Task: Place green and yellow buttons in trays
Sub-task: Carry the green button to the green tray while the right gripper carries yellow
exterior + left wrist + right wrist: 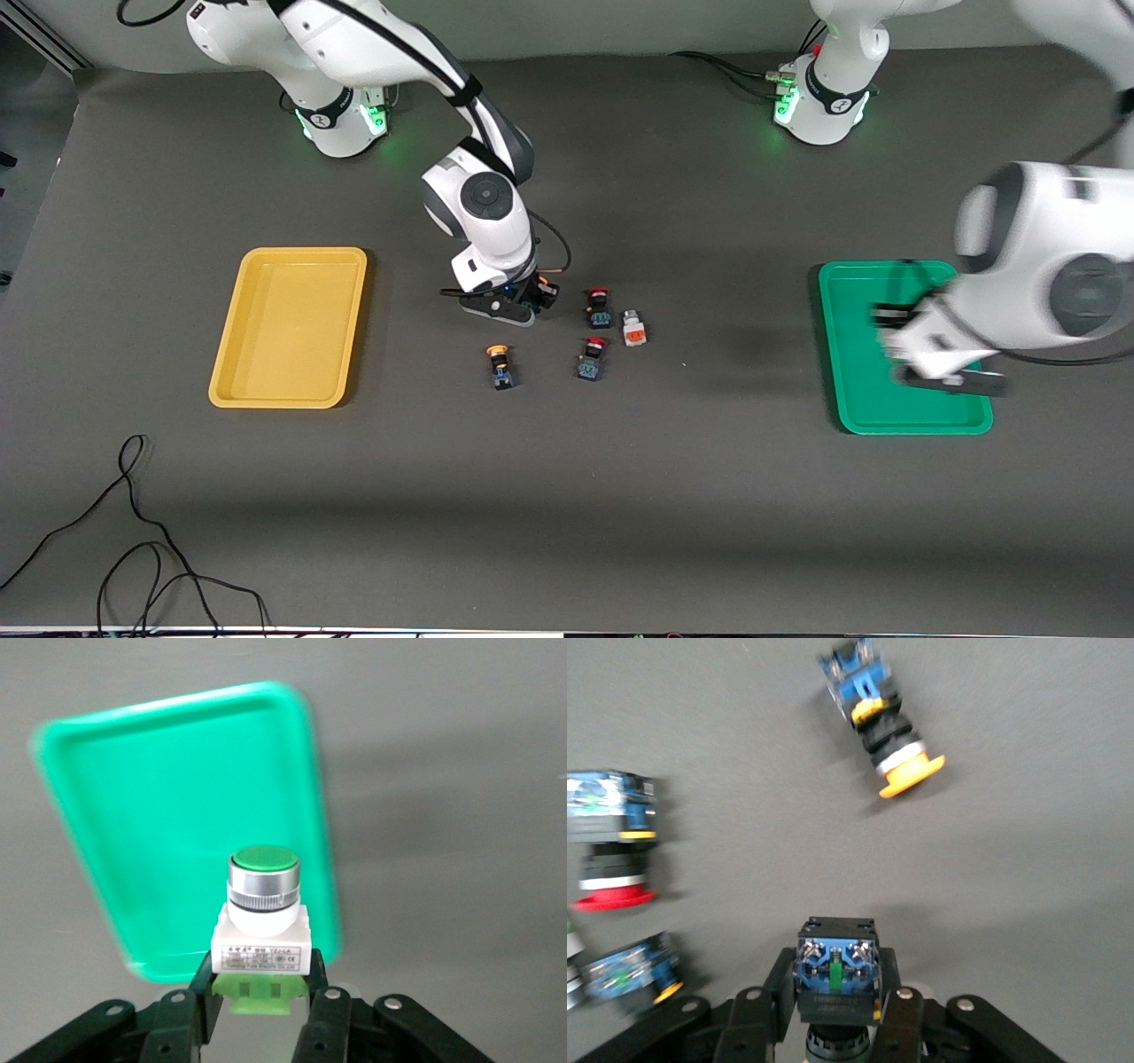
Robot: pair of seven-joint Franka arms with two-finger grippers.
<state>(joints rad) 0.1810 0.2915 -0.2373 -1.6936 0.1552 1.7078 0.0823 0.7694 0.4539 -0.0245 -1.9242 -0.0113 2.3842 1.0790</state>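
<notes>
My left gripper (890,317) hangs over the green tray (864,390), shut on a white-bodied button with a green cap (263,921). In the left wrist view the gripper (263,979) holds it by its base above the green tray (159,815). My right gripper (534,303) is low over the table beside the cluster, shut on a yellow-capped black-blue button (835,970), gripped at its sides (835,983). A second yellow-capped button (500,363) lies on the table and shows in the right wrist view (877,726). A white-bodied, orange-based button (633,328) lies in the cluster. The yellow tray (292,323) is empty.
Two red-capped switches (600,306) (592,357) lie beside the white-bodied button; one shows in the right wrist view (611,842). Black cables (133,549) trail on the table's near corner, at the right arm's end.
</notes>
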